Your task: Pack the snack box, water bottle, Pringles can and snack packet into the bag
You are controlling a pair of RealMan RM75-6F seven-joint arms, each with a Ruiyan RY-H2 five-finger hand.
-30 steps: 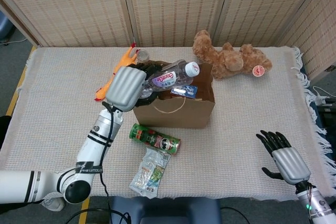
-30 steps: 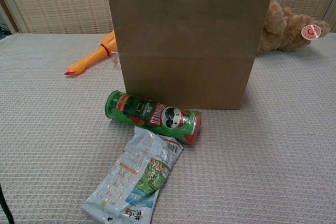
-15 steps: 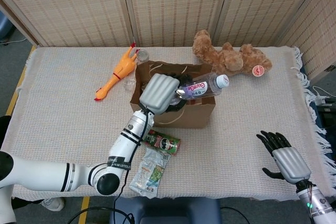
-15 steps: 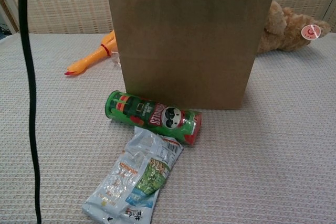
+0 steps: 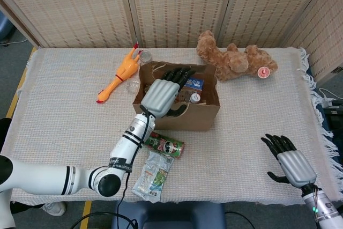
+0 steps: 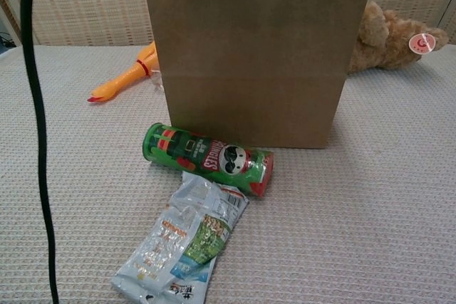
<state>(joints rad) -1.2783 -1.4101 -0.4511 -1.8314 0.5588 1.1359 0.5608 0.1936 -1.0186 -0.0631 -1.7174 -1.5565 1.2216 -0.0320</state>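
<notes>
1. Your bag (image 5: 182,117) stands upright and open at the middle of the table (image 5: 64,116). Inside it you can see the white cap of the water bottle (image 5: 195,97) and a blue corner of the snack box (image 5: 196,84).
2. Your left hand (image 5: 163,94) hovers over the bag's mouth, fingers apart and stretched toward the far rim, holding nothing.
3. The Pringles can (image 6: 207,158) lies on its side just in front of the bag — not packed yet.
4. The snack packet (image 6: 184,241) lies flat in front of the can, its upper corner touching or nearly touching the can; you cannot tell which.
5. Your right hand (image 5: 286,160) hovers near the table's front edge, well to the right of the bag, fingers spread and empty.
6. A rubber chicken (image 5: 120,75) lies to the bag's left rear, with small clear items beside it — too small to tell what they are.
7. A teddy bear (image 5: 233,60) lies behind the bag's right corner.
8. A black cable (image 6: 37,126) hangs close to the chest camera, left of the bag.
</notes>
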